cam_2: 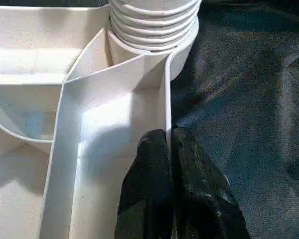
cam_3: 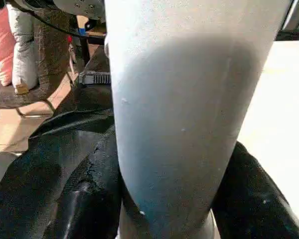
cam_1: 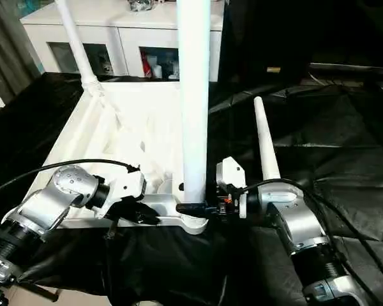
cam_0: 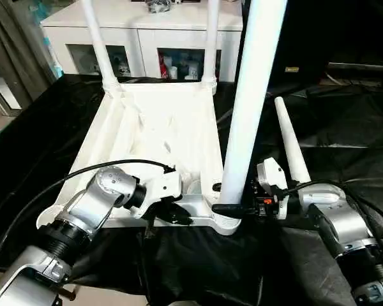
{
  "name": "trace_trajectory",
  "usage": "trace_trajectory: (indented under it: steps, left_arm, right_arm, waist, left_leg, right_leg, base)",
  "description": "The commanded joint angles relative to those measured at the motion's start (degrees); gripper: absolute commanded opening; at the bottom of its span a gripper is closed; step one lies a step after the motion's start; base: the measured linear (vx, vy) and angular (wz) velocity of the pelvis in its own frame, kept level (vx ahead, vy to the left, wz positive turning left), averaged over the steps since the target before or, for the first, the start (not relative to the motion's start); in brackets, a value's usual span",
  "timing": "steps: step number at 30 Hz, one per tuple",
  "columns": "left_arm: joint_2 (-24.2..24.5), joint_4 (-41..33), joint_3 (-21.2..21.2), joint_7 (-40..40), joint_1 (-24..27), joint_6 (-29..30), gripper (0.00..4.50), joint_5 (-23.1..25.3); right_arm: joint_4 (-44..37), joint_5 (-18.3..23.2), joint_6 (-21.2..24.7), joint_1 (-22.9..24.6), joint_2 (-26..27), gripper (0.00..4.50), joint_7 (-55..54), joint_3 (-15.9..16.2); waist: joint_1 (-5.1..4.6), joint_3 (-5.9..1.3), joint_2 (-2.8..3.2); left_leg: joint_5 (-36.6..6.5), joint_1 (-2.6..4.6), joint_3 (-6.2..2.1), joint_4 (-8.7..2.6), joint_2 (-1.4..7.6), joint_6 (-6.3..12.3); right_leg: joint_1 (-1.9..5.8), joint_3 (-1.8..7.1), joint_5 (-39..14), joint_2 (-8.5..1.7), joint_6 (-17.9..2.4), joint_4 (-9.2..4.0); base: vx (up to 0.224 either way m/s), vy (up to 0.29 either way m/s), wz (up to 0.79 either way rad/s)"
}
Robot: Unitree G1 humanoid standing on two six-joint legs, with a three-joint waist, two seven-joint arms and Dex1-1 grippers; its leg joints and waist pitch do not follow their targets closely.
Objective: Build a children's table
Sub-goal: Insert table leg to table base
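Left eye view: the upturned tabletop (cam_0: 147, 127) lies on black cloth (cam_0: 345, 134). Reaching in level from the right, the right hand (cam_0: 233, 207) pinches the upright near-corner leg (cam_0: 252, 102) low down. The left hand (cam_2: 169, 184), fingers pressed together, pinches the tabletop's near rim.

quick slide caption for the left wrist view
Black left fingers pinch the thin rim wall of the white plastic ribbed tabletop, below the white ridged leg base.
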Motion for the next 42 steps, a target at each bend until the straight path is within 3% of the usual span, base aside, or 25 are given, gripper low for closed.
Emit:
trace_trajectory:
  steps: [1, 5, 9, 10, 13, 15, 20, 23, 24, 27, 30, 35, 40, 42]
  left_arm:
    - [-0.40, -0.72, -0.23, -1.11, -1.14, -0.97, 0.00, -0.28]
    - [-0.69, -0.70, 0.23, -0.49, -1.25, -0.51, 0.00, -0.35]
    - [-2.71, 0.69, 2.31, 4.61, -2.48, 2.22, 0.00, -0.05]
    - [-3.98, 1.36, 3.50, 7.83, -3.19, 3.67, 0.00, 0.16]
    - [-5.26, 1.78, 4.42, 11.04, -3.92, 5.16, 0.00, 0.58]
    - [-6.62, 1.71, 4.85, 14.19, -4.49, 6.84, 0.00, 1.40]
    - [-11.91, 2.03, 6.68, 23.70, -5.89, 13.03, 0.00, 2.81]
    - [-17.51, 6.13, 9.27, 33.97, -7.84, 17.12, 0.00, 3.44]
    - [-18.74, 7.32, 9.78, 36.35, -8.28, 17.61, 0.00, 3.52]
    - [-22.57, 11.18, 10.97, 42.77, -9.60, 17.70, 0.00, 4.21]
    - [-23.58, 11.58, 10.87, 43.60, -9.80, 18.07, 0.00, 4.62]
    - [-23.98, 12.31, 11.11, 43.52, -10.38, 18.14, 0.00, 4.73]
    - [-23.59, 13.65, 11.20, 43.50, -11.20, 17.79, 0.00, 4.92]
    - [-23.37, 13.57, 11.10, 43.15, -11.21, 17.83, 0.00, 4.88]
  right_arm:
    - [5.59, -3.92, 1.87, 2.92, 0.48, 1.89, -2.08, 2.76]
    - [6.18, -3.79, 2.44, 2.87, 1.60, 1.89, -5.16, 1.51]
    - [9.44, -5.51, 2.58, 1.84, 3.77, 1.89, -14.28, -1.16]
    - [10.62, -6.20, 1.70, 1.87, 4.83, 1.89, -17.84, -2.32]
    - [12.82, -6.52, 1.85, 1.54, 6.37, 1.89, -22.34, -3.93]
    - [16.29, -7.45, 1.14, 0.61, 7.96, 1.89, -27.90, -5.09]
    - [25.21, -9.18, 0.59, -3.67, 12.04, 1.89, -39.77, -6.06]
    - [30.59, -8.22, 0.78, -7.43, 16.21, 1.89, -47.84, -8.74]
    - [31.76, -8.42, 0.80, -8.25, 17.12, 1.89, -49.72, -9.10]
    - [34.92, -9.11, 0.72, -10.68, 19.84, 1.89, -53.91, -9.13]
    - [35.91, -9.16, 0.57, -11.68, 21.03, 1.88, -54.63, -9.01]
    - [37.37, -9.86, -0.19, -13.06, 22.21, 1.88, -54.86, -9.02]
    - [39.55, -10.20, -0.87, -14.75, 23.22, 1.88, -54.51, -10.06]
    - [39.69, -10.38, -0.69, -14.92, 23.21, 1.88, -54.00, -10.01]
  waist:
    - [0.02, -1.69, 0.19]
    - [-0.06, -1.51, -0.01]
    - [-0.47, -0.89, 0.05]
    - [-0.54, -0.80, -0.10]
    - [-0.82, -0.81, -0.07]
    - [-1.26, -0.89, -0.08]
    - [-2.63, -0.88, 0.40]
    - [-3.30, -0.83, 0.40]
    - [-3.38, -1.18, 0.18]
    - [-3.75, -1.44, 0.16]
    - [-3.56, -1.84, 0.06]
    - [-3.16, -1.78, 0.10]
    - [-3.15, -1.47, 0.49]
    - [-3.10, -1.42, 0.36]
  left_leg:
    - [-19.12, 1.16, -1.87, -6.04, 4.88, 0.18]
    - [-20.48, 1.18, -1.92, -6.28, 4.86, -0.61]
    - [-25.76, 1.36, -2.35, -6.76, 4.76, -2.89]
    - [-27.31, 1.45, -2.66, -6.76, 4.69, -3.55]
    - [-27.70, 1.10, -3.08, -6.96, 4.65, -3.84]
    - [-27.71, 1.06, -3.06, -6.99, 4.68, -4.16]
    - [-27.97, 0.16, -3.64, -7.35, 4.39, -4.55]
    - [-29.83, 0.60, -3.51, -7.13, 4.20, -4.75]
    - [-28.94, 0.77, -3.44, -6.93, 4.08, -3.93]
    - [-25.20, 0.17, -3.13, -6.94, 4.02, -2.72]
    - [-19.29, 0.37, -2.28, -6.38, 3.87, 0.71]
    - [-17.79, 0.56, -2.05, -6.31, 4.01, 2.40]
    - [-22.83, 0.96, -2.25, -6.70, 4.23, 0.19]
    - [-24.30, 1.08, -2.35, -6.79, 4.28, -0.64]
  right_leg:
    - [1.26, 2.52, -12.54, -3.98, -16.17, -4.63]
    - [1.16, 2.57, -13.52, -3.95, -15.76, -4.83]
    - [0.75, 2.69, -23.29, -4.25, -13.43, -5.53]
    - [0.68, 2.67, -27.22, -4.37, -11.98, -5.83]
    - [0.61, 2.65, -29.35, -4.45, -10.15, -6.09]
    - [0.44, 2.67, -28.35, -4.47, -10.23, -6.00]
    - [1.19, 1.81, -26.95, -4.40, -10.20, -5.90]
    - [0.63, 1.82, -25.85, -4.32, -11.01, -6.16]
    - [0.83, 1.87, -24.41, -4.30, -11.41, -6.34]
    - [1.40, 1.65, -18.18, -4.07, -12.93, -5.95]
    - [1.63, 1.68, -11.01, -4.06, -14.92, -6.07]
    - [1.68, 1.47, -13.15, -4.15, -15.57, -6.28]
    - [1.27, 0.96, -20.52, -4.10, -13.47, -6.84]
    - [1.09, 0.97, -22.00, -4.11, -12.57, -7.00]
  base:
    - [0.000, 0.000, 0.00]
    - [0.000, 0.000, 0.00]
    - [0.000, 0.000, 0.00]
    - [0.000, 0.000, 0.00]
    - [0.000, 0.000, 0.00]
    - [0.000, 0.000, 0.00]
    - [-0.011, 0.011, -0.12]
    - [-0.004, 0.007, -0.06]
    - [0.000, 0.000, 0.00]
    - [0.000, 0.000, 0.00]
    - [0.000, 0.000, 0.00]
    - [0.000, 0.000, 0.00]
    - [0.000, 0.000, 0.00]
    - [0.000, 0.000, 0.00]
